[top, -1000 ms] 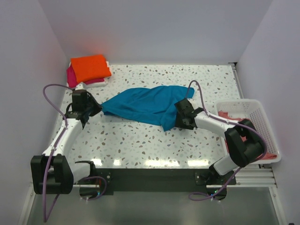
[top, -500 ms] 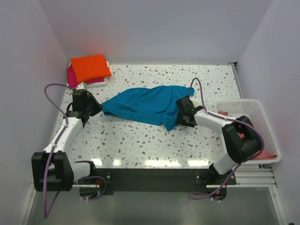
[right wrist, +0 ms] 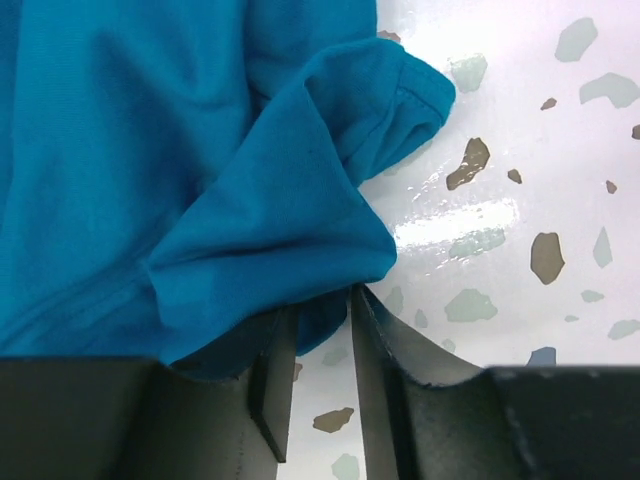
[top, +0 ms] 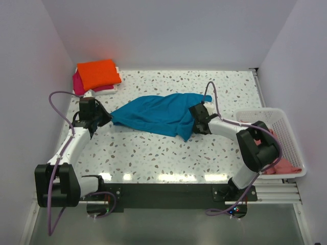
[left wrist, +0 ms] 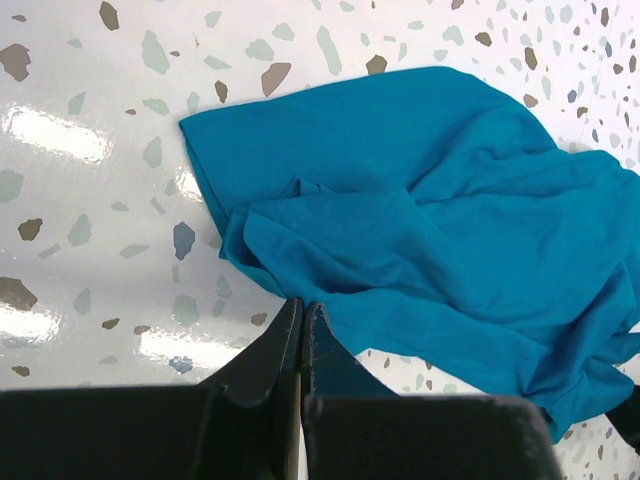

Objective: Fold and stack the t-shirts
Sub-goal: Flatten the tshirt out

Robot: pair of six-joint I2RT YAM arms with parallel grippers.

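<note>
- The teal blue soft-cloth t-shirt (top: 156, 115) lies bunched across the middle of the speckled white table (top: 153, 153), between the two arms.
- The left gripper (left wrist: 301, 308) is pinched tight at the shirt's left edge, holding the cloth.
- The right gripper (right wrist: 320, 300) has its jaws narrowly apart, straddling a fold.
- The smart play is to clamp that fold firmly, then draw the two ends apart evenly.

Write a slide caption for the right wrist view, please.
Right claw straddling a fold of the teal shirt on the speckled table.
</note>
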